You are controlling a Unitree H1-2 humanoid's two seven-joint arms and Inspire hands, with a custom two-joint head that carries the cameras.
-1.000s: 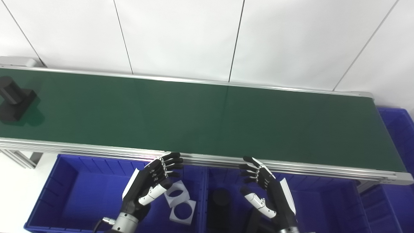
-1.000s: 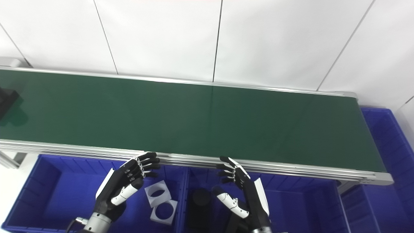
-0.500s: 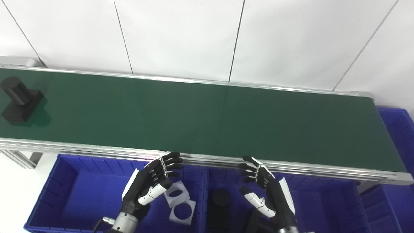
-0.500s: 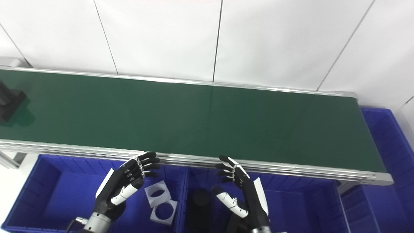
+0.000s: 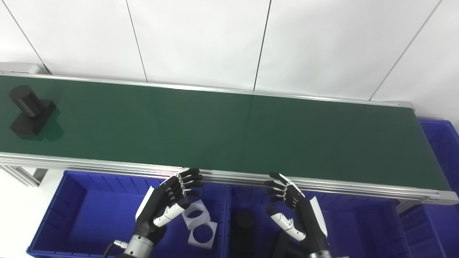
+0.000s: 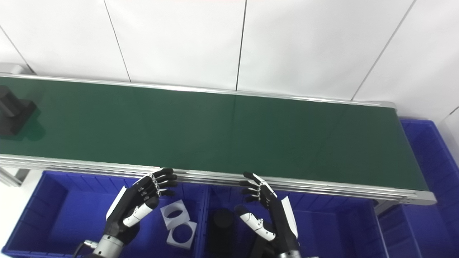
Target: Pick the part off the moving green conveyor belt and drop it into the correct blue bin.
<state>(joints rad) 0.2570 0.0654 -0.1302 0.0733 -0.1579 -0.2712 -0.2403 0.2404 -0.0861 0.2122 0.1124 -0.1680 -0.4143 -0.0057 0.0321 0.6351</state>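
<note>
A black part (image 5: pixel 30 111), a cylinder on a square base, rides at the far left of the green conveyor belt (image 5: pixel 229 129). My left hand (image 5: pixel 166 200) hovers open over the left blue bin (image 5: pixel 75 218), just below the belt's near rail. Over the middle blue bin (image 5: pixel 355 229), my right hand (image 5: pixel 296 209) is also open and holds nothing. Both hands are far to the right of the part.
Two white square pieces with round holes (image 5: pixel 199 224) lie in the left bin. A black cylinder part (image 5: pixel 244 224) sits in the middle bin. Another blue bin (image 5: pixel 443 150) stands past the belt's right end. A white wall rises behind the belt.
The black part has travelled a little to the right along the belt. Both hands have stayed nearly still.
</note>
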